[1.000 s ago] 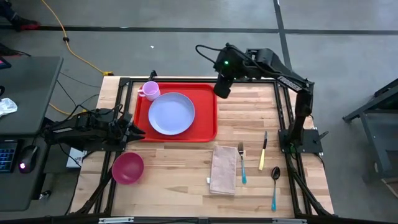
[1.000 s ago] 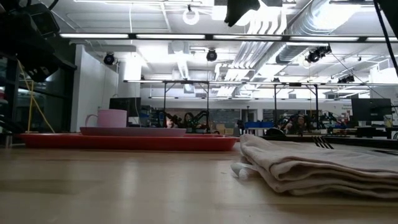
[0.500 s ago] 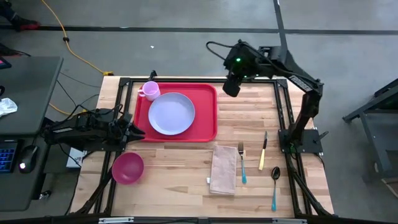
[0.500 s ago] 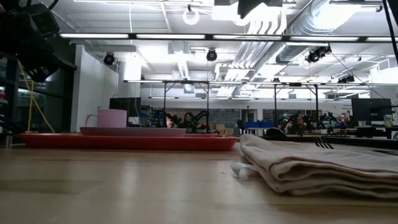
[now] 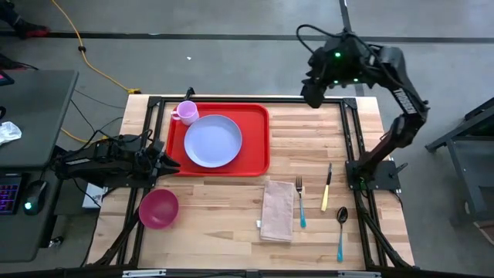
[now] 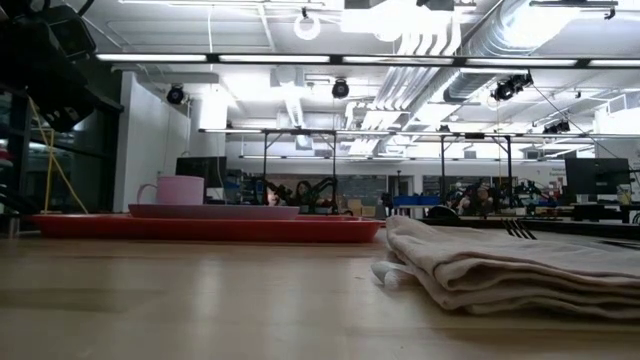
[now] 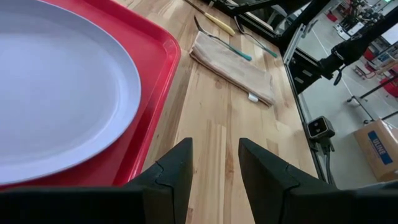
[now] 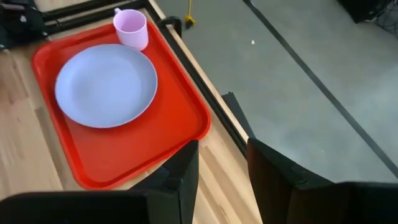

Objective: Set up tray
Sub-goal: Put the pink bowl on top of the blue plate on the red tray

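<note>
The red tray (image 5: 258, 158) lies flat on the table's far left part. On it rest a round lavender plate (image 5: 212, 140) and a pink cup (image 5: 186, 113), the cup at its far left corner. In the low view the tray (image 6: 200, 228) shows edge-on, with the cup (image 6: 178, 190) standing upright on it. My left gripper (image 5: 171, 164) is well above the table at the tray's near left corner, open, and touches nothing; its wrist view shows the tray rim (image 7: 163, 81) ahead of the gripper (image 7: 214, 163). My right gripper (image 5: 312, 96) hangs high over the table's far edge, open (image 8: 222, 165) and empty.
A pink bowl (image 5: 159, 208) sits near the table's left near corner. A folded beige napkin (image 5: 277, 210), a fork (image 5: 300, 202), a knife (image 5: 326, 188) and a spoon (image 5: 340, 232) lie on the near right part. Bare wood shows right of the tray.
My right arm has swung away from the tray's far right corner toward the table's right and far edge, rising out of the top of the low view. The tray, plate and cup have stayed where they were.
</note>
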### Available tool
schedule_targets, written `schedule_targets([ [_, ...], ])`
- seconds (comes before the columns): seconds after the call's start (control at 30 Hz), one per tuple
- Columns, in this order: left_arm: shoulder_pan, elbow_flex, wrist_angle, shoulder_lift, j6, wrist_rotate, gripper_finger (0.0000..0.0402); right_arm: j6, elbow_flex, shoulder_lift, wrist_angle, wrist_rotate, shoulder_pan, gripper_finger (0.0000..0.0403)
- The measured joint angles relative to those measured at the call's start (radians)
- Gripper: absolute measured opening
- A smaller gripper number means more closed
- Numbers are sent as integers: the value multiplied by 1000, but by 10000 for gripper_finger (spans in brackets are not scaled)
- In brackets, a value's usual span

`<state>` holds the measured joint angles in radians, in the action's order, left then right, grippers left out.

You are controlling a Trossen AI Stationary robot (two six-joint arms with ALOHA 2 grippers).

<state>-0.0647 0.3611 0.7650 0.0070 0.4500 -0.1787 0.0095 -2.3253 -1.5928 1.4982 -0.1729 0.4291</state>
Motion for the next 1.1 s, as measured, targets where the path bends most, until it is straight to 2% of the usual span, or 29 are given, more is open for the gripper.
schedule_targets([
  [0.43, 0, 0, 0, 0, 4, 1, 161, -53, 0, 105, 48, 80, 94, 114],
  [0.6, 0, 0, 0, 0, 6, 2, 161, -59, 0, 167, 62, 161, 169, 114],
  [0.73, 0, 0, 0, 0, 7, 5, 161, -39, 17, 227, 67, 183, 179, 114],
  [0.8, 0, 0, 0, 0, 13, 12, 161, -28, 81, 272, 49, 199, 178, 114],
  [0.9, 0, 0, 0, 0, 18, 20, 161, -10, 260, 373, -33, 202, 178, 114],
  [1.1, 0, 0, -9, 0, 30, 36, 161, 11, 675, 600, -339, 191, 178, 114],
])
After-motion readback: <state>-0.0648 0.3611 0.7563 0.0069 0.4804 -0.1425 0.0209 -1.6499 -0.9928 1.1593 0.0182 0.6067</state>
